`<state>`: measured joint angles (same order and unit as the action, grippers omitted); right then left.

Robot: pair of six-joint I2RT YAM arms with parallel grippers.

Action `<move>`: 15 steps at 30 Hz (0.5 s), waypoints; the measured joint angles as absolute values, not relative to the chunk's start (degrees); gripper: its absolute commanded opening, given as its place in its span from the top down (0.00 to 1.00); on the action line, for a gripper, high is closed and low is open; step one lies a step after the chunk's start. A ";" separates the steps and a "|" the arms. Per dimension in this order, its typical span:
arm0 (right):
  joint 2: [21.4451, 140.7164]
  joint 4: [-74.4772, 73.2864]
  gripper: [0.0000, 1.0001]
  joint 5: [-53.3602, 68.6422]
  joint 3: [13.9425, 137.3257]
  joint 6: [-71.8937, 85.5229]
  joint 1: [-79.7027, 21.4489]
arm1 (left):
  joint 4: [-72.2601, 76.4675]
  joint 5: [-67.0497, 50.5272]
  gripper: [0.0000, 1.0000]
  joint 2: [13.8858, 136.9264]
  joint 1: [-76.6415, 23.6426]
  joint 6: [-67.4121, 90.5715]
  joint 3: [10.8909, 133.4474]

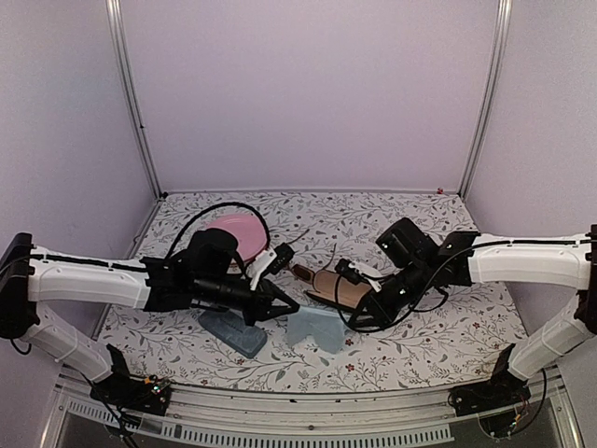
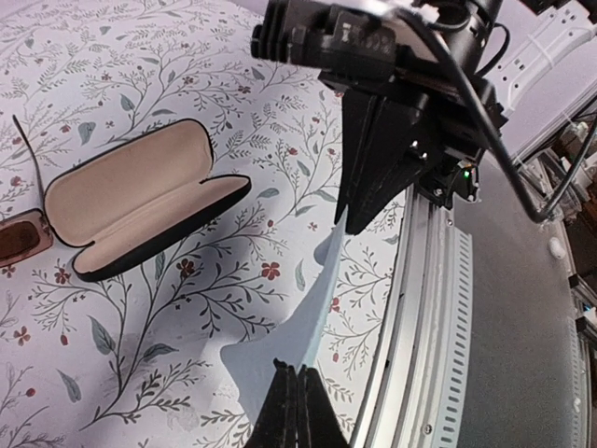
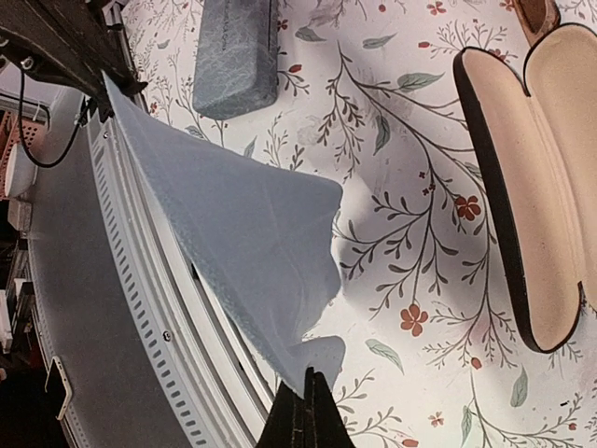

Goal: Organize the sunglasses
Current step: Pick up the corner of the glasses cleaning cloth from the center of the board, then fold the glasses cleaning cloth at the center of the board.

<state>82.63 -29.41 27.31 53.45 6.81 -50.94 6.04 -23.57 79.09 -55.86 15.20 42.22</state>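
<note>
Left gripper [image 2: 297, 392] and right gripper [image 3: 305, 392] both pinched on pale cloth [image 3: 242, 215]; reddish-brown sunglasses [image 2: 19, 238] apart, beyond open case [image 2: 131, 201]

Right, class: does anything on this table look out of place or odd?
Yes. The cloth hangs stretched in mid-air, pinched between the left tool and right tool. The black case lies open and empty, sunglasses beside it.

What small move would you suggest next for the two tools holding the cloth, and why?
Probably carry the pale blue cloth toward the open black case and lower it there. The left tool and right tool each pinch a corner, stretching it between them, and the case lies open nearby.
</note>
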 measured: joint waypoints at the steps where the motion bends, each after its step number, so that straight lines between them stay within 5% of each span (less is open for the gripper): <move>1: 82.04 -30.04 1.00 27.33 53.74 6.55 -50.96 | 5.93 -23.33 1.00 78.74 -56.12 15.25 42.22; 15: 79.02 -39.94 1.00 27.07 57.65 4.23 -55.79 | 4.95 -18.44 1.00 74.43 -62.26 20.14 41.15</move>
